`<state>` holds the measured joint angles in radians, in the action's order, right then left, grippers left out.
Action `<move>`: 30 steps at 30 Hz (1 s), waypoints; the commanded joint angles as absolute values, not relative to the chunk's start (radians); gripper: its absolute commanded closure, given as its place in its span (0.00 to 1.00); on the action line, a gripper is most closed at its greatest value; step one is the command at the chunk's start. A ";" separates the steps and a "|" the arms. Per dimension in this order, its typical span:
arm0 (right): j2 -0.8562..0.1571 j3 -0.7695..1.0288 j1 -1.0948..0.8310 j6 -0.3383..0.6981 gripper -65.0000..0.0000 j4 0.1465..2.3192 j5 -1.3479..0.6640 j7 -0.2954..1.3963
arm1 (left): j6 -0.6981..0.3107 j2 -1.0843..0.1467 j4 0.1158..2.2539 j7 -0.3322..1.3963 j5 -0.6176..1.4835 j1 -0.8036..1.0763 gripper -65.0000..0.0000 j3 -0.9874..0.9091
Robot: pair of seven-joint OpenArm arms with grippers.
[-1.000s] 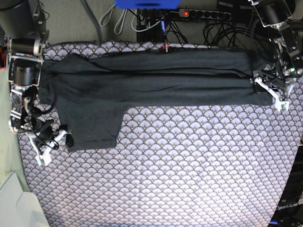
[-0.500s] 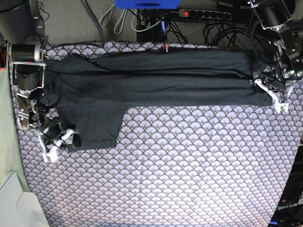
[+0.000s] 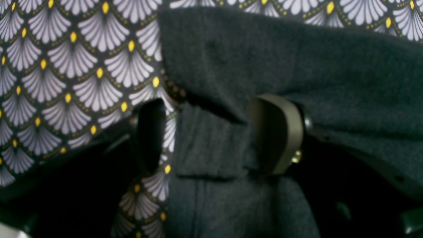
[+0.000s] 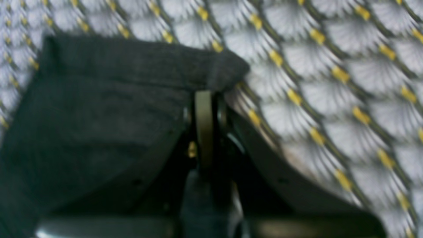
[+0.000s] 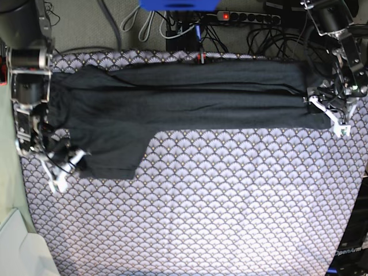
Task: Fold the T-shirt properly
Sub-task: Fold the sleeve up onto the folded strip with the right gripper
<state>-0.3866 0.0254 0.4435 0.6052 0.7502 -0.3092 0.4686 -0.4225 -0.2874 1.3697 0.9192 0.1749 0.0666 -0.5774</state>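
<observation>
The dark charcoal T-shirt [image 5: 190,98] lies plain side up as a long folded band across the far part of the patterned cloth. One sleeve [image 5: 112,152] hangs toward the near left. My right gripper [image 5: 72,164] is shut on the sleeve's hem corner [image 4: 138,66], with its fingers [image 4: 204,125] pressed together on the fabric. My left gripper [image 5: 329,115] is at the shirt's right end. In the left wrist view it [image 3: 213,132] is open, and its fingers [image 3: 279,132] straddle the hem [image 3: 205,142].
The purple-white scallop-patterned cloth [image 5: 230,207] covers the table. Cables and a power strip [image 5: 247,16] lie behind the far edge. A pale green-white object [image 5: 17,247] sits at the near left corner.
My right gripper moved in onto the sleeve's lower-left corner, closed on it and drew it slightly up and left. The left gripper stayed at the shirt's right end.
</observation>
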 commanded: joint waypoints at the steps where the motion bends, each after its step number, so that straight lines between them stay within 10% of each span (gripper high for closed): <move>1: -0.401 0.054 0.430 0.608 1.00 0.832 -0.318 0.481 | -0.426 -0.292 1.372 0.946 0.159 0.065 0.33 -0.575; 13: -0.311 0.338 0.033 0.608 1.00 1.656 -0.318 0.762 | -0.426 -0.292 1.372 0.943 0.159 0.065 0.33 -0.568; 30: -0.182 0.464 -0.291 0.613 1.00 1.879 -0.318 0.802 | -0.426 -0.292 1.372 0.940 0.159 0.071 0.33 -0.568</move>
